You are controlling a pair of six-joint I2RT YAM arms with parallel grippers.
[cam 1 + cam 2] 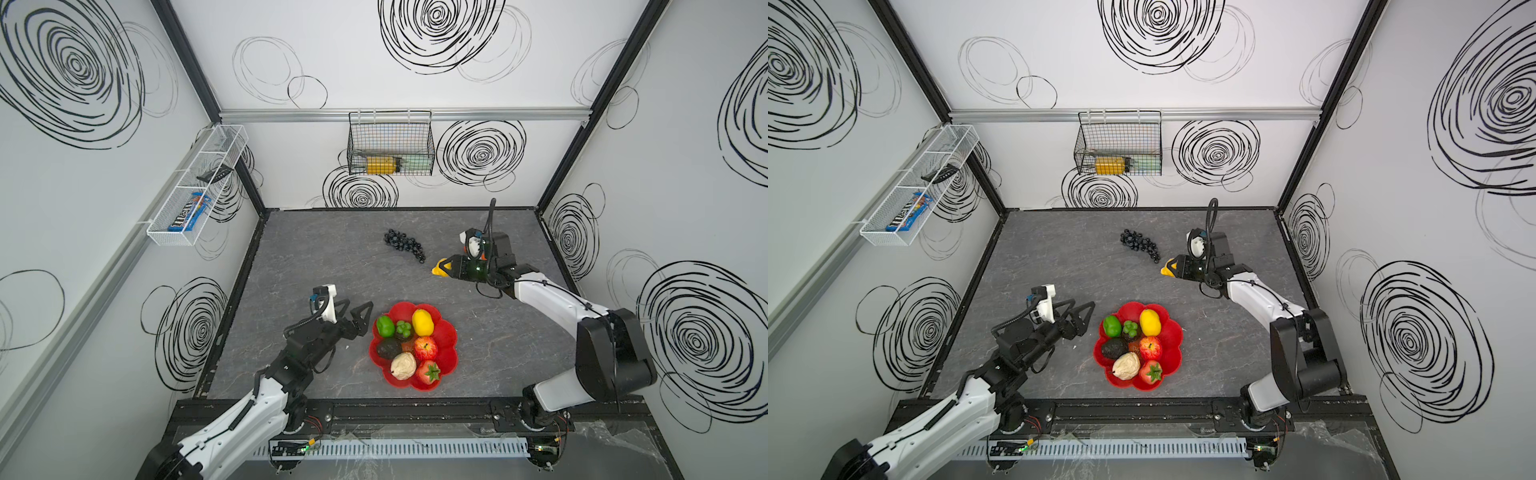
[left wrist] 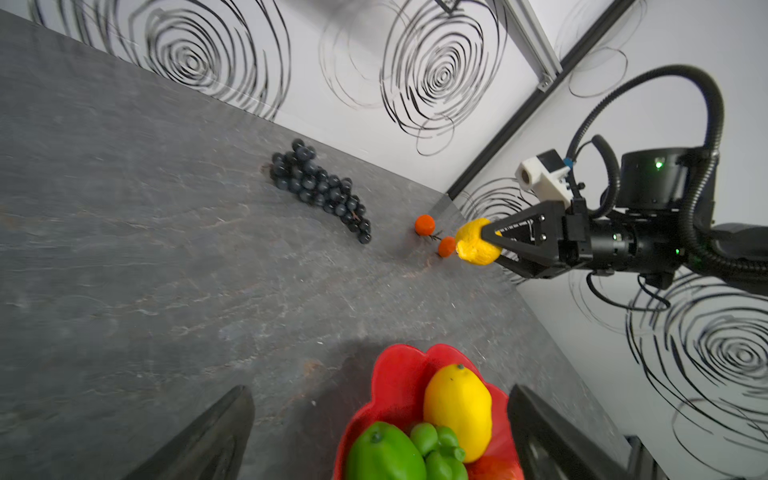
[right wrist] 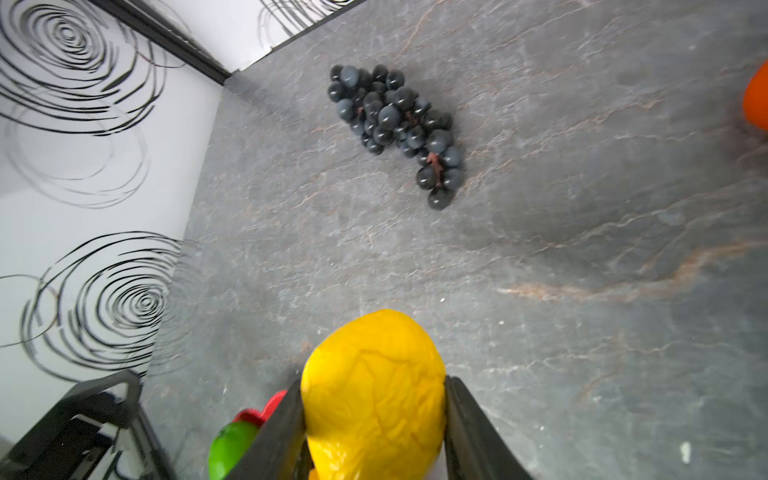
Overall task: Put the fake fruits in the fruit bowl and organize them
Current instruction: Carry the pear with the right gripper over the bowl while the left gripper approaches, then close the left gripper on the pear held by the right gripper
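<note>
The red fruit bowl (image 1: 448, 332) (image 1: 1174, 337) sits front-centre holding a lime (image 1: 385, 325), mangosteen (image 1: 403, 330), smooth lemon (image 1: 422, 322), avocado (image 1: 389, 348), apple (image 1: 425, 347), beige lumpy fruit (image 1: 403, 365) and strawberry (image 1: 429, 372). Black grapes (image 1: 404, 244) (image 3: 395, 124) lie on the table farther back. My right gripper (image 1: 445, 265) (image 3: 374, 384) is shut on a wrinkled yellow lemon (image 1: 437, 269) (image 2: 476, 243), held above the table beside the grapes. Two oranges (image 2: 425, 224) (image 2: 447, 246) lie under it, hidden in both top views. My left gripper (image 1: 358, 307) (image 2: 378, 399) hangs open at the bowl's left rim, holding nothing.
A black wire basket (image 1: 390, 143) with a yellow container hangs on the back wall. A white mesh basket (image 1: 195, 191) on the left wall holds a blue candy packet (image 1: 189, 218). Walls close in the grey table (image 1: 316, 266) on three sides.
</note>
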